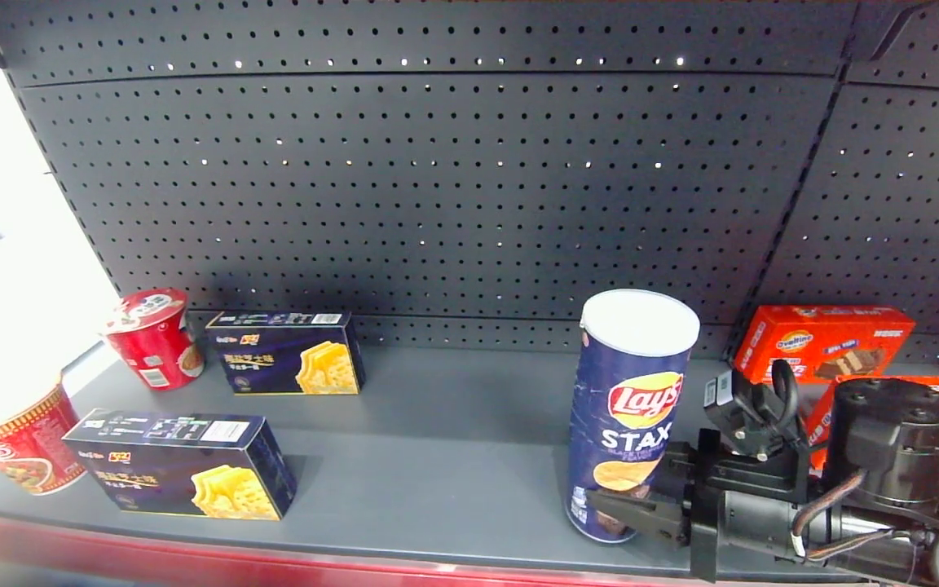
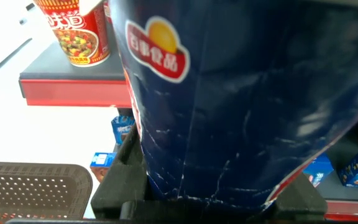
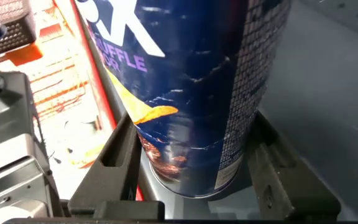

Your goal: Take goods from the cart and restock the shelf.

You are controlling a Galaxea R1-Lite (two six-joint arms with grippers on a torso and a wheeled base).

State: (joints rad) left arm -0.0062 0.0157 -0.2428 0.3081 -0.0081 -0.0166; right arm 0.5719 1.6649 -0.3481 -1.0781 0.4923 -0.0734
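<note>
One chips can (image 1: 632, 408) upright on shelf (image 1: 437, 456), axis vert., in R hand (image 3: 191, 124)

The tall cylindrical cardboard chip can (image 1: 631, 408) is dark navy with a white lid, a red-and-yellow logo, white lettering and yellow chips pictured low down. The right wrist view adds purple lettering. The perforated metal back panel (image 1: 437, 187) is dark grey, dotted with even rows of holes. The flat metal shelf (image 1: 437, 465) is plain grey with a glossy red front edge. The rear rectangular cardboard box (image 1: 286, 352) and the front rectangular cardboard box (image 1: 184, 465) are navy with yellow crackers pictured. The rear paper noodle cup (image 1: 153, 336) is red and white, and the front paper noodle cup (image 1: 21, 444) is red with gold patterning. The flat cardboard boxes (image 1: 824, 341) at the right are orange. The dark blue package (image 2: 241, 106), possibly another can, bears a white-rimmed red oval with an orange disc. The left gripper (image 2: 216, 155) and right gripper (image 3: 194, 121) are black.
</note>
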